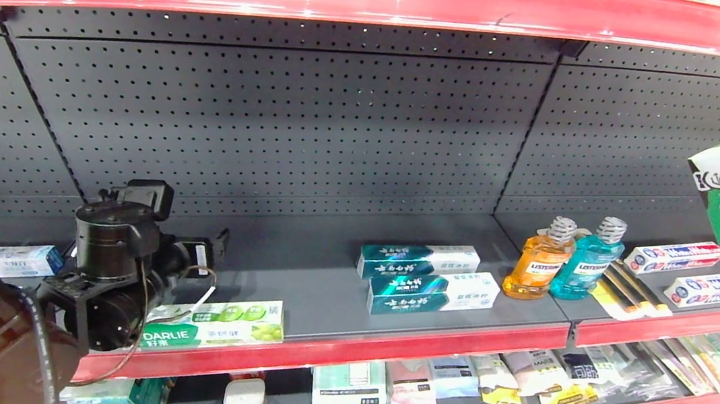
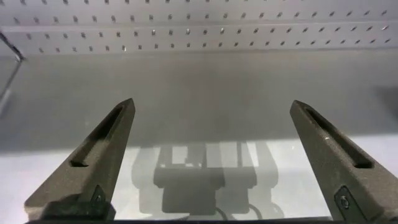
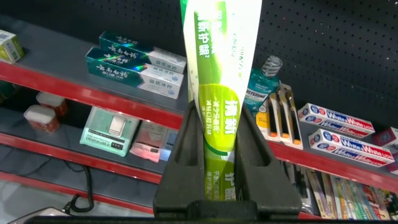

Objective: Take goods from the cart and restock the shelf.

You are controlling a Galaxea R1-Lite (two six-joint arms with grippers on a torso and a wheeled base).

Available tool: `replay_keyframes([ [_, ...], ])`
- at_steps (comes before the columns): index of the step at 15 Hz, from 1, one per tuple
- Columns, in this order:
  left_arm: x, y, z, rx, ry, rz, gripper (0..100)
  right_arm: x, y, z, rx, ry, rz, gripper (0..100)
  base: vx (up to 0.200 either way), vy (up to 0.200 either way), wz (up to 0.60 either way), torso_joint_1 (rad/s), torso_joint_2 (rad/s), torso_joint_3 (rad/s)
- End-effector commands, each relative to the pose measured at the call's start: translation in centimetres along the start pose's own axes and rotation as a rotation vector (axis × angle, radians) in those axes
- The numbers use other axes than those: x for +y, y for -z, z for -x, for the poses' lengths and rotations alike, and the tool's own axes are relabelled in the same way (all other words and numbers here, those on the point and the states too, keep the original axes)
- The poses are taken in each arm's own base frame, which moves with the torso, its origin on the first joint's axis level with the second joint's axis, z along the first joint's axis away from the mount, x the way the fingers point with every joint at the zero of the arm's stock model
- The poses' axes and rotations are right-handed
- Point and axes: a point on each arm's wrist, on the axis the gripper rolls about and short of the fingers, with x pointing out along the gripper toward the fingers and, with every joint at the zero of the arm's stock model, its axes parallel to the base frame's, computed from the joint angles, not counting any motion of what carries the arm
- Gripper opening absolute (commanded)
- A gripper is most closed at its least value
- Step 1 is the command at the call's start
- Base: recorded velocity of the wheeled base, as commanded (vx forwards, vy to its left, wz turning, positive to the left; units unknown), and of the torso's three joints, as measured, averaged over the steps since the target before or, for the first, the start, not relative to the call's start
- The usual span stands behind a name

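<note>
The left arm [image 1: 115,269] is black, built of round drum-like joints with a boxy camera on top and thin black and white cables [image 1: 142,313] looping beside it. The left gripper [image 2: 211,104] has dark, tapered, slotted fingers [image 2: 102,155] with a screw [image 2: 343,200] near the base. The right gripper [image 3: 219,109] has broad black fingers that narrow to their tips.

Left jaws spread wide, arm [image 1: 112,262] stretched forward; right jaws clamp a toothpaste box [image 3: 219,93].
</note>
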Motion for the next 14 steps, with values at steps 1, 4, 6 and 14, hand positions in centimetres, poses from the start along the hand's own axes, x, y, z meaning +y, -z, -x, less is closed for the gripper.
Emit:
replay_keyframes([
  [1,0.2,-1.6,1.2,-0.047,0.011,0.012,100,0.0,0.0,0.0,0.003,-0.002,0.0,0,0.0,0.0,0.0,0.0,0.0,0.0],
  [4,0.4,-2.6,2.5,-0.049,0.02,0.005,100,0.0,0.0,0.0,0.003,-0.002,0.0,0,0.0,0.0,0.0,0.0,0.0,0.0],
  [6,0.6,-3.1,3.6,-0.074,0.025,0.001,100,0.0,0.0,0.0,0.0,0.0,0.001,0,0.0,0.0,0.0,0.0,0.0,0.0],
  [14,3.1,-4.1,9.4,-0.117,0.075,-0.046,100,0.4,1.3,0.0,0.034,-0.001,0.005,0,0.0,0.0,0.0,0.0,0.0,0.0],
])
